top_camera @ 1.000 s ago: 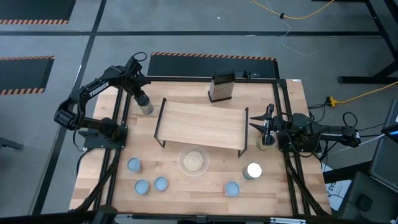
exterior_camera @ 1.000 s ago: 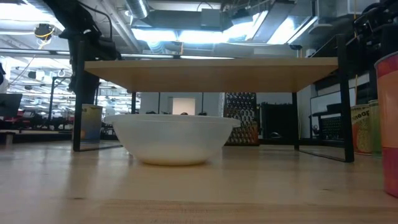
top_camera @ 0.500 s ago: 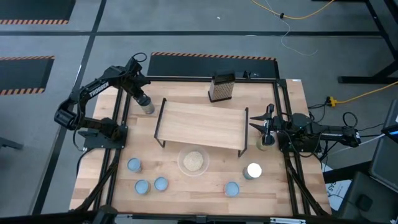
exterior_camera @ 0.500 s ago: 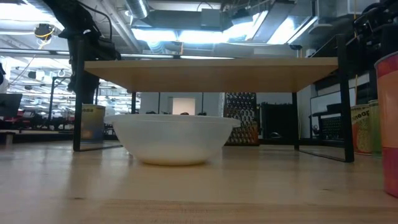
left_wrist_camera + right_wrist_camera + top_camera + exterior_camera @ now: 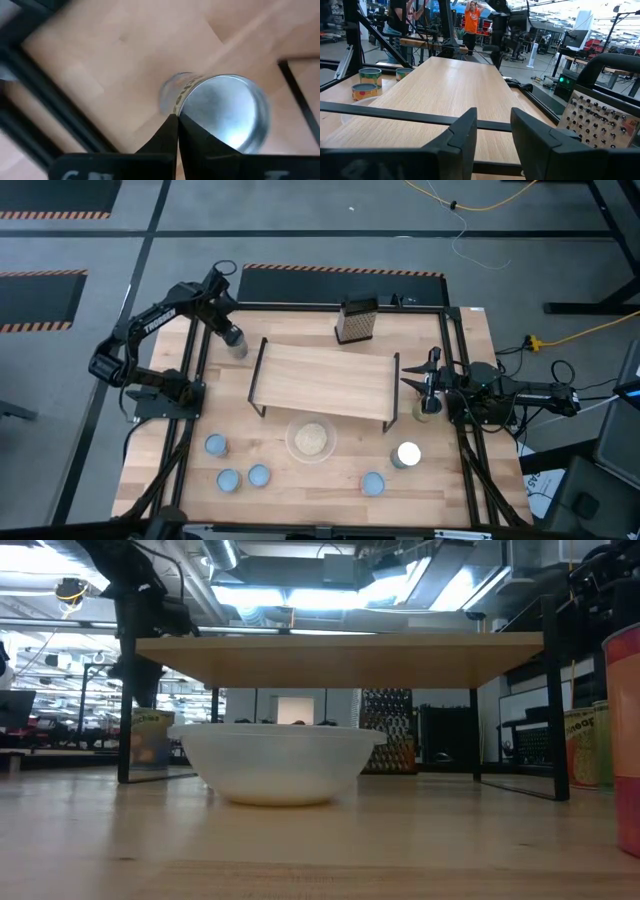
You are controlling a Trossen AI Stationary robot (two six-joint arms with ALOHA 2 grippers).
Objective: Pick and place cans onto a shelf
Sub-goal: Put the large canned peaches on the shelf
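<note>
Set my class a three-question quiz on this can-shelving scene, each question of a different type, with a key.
1. True or false: a can already stands on top of the shelf.
2. The left gripper is by a silver-topped can off the shelf's left end. Its fingers are: A) shut together with nothing between them; B) spread wide apart; C) clamped on the can's rim.
3. In the high view, how many blue-topped cans can you count?

Key: 1 false; 2 C; 3 four.
</note>
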